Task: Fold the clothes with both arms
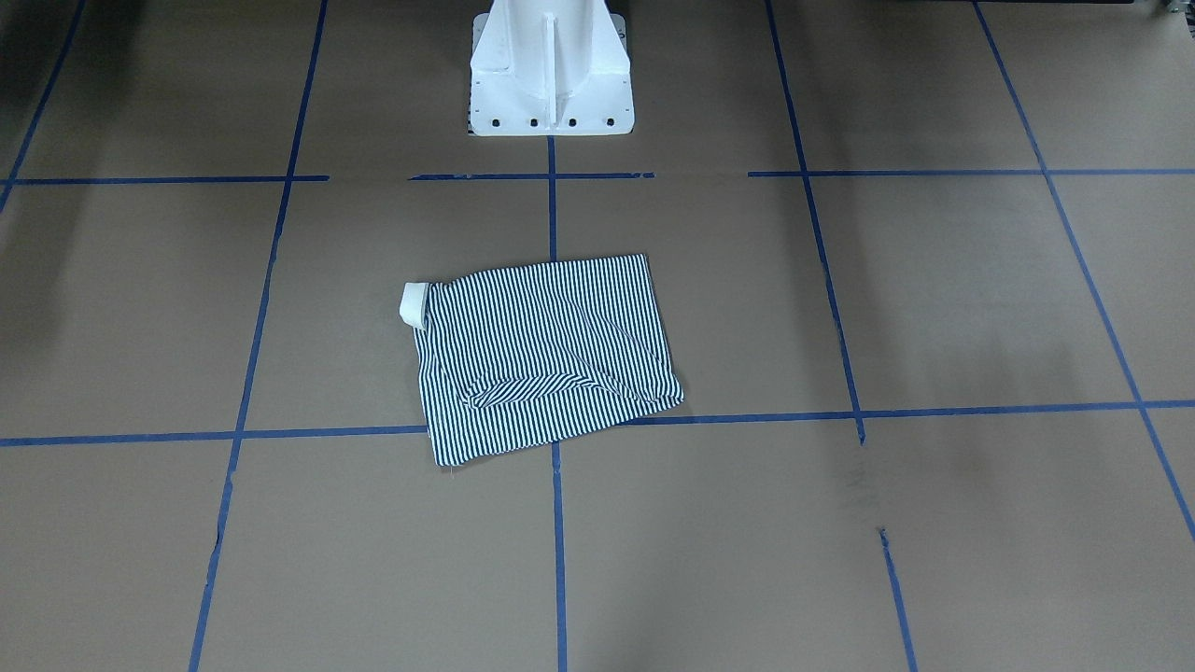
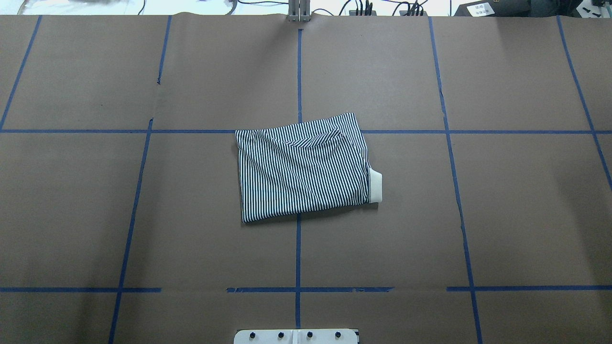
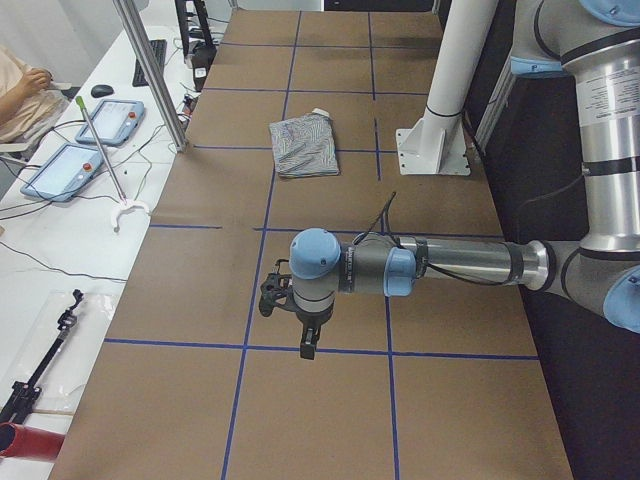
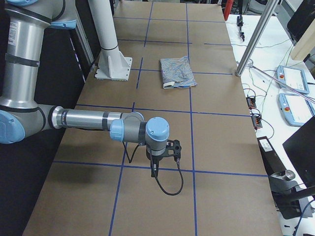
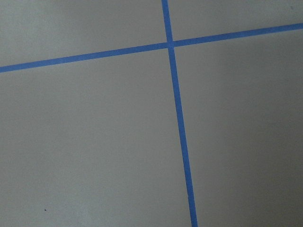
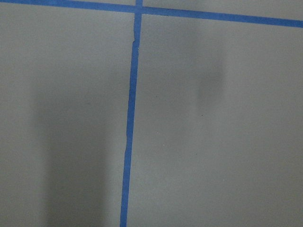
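The striped polo shirt (image 1: 546, 355) lies folded into a compact rectangle at the middle of the brown table, with its white collar (image 2: 376, 187) sticking out at one side. It also shows in the side views, shirt (image 3: 305, 145) and shirt (image 4: 177, 72). My left gripper (image 3: 275, 295) hangs over bare table far from the shirt, at the table's left end. My right gripper (image 4: 174, 149) hangs over bare table at the opposite end. Both show only in the side views, so I cannot tell if they are open or shut. Both wrist views show only brown paper and blue tape.
The white pedestal base (image 1: 551, 70) stands behind the shirt. Blue tape lines (image 2: 298, 248) grid the table. A metal post (image 3: 150, 75) and control tablets (image 3: 62, 170) stand on a side bench, where a person's arm (image 3: 20, 95) rests. Another post (image 4: 256, 39) rises at the far side.
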Motion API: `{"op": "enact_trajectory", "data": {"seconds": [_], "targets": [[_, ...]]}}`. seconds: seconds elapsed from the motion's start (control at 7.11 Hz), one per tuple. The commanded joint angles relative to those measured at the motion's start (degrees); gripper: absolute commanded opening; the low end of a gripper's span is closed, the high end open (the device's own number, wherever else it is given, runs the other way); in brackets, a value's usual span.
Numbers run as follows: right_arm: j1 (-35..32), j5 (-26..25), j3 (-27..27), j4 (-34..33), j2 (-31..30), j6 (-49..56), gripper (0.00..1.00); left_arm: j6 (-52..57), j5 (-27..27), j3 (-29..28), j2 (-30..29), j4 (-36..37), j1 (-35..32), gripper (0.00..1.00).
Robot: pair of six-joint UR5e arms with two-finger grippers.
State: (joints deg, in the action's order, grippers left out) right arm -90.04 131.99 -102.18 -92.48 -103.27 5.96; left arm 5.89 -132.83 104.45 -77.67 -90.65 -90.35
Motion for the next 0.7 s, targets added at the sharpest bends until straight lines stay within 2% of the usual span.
{"op": "enact_trajectory", "data": {"seconds": [0.0,0.56], "targets": [[-0.05,0.28,0.14,0.02,0.00,-0.07,1.00,0.00,0.12,-0.03,0.32,0.04,0.00,1.00],[-0.05,-0.07,0.31,-0.07,-0.17,-0.07,1.00,-0.09,0.20,-0.30,0.59,0.04,0.00,1.00]]}}
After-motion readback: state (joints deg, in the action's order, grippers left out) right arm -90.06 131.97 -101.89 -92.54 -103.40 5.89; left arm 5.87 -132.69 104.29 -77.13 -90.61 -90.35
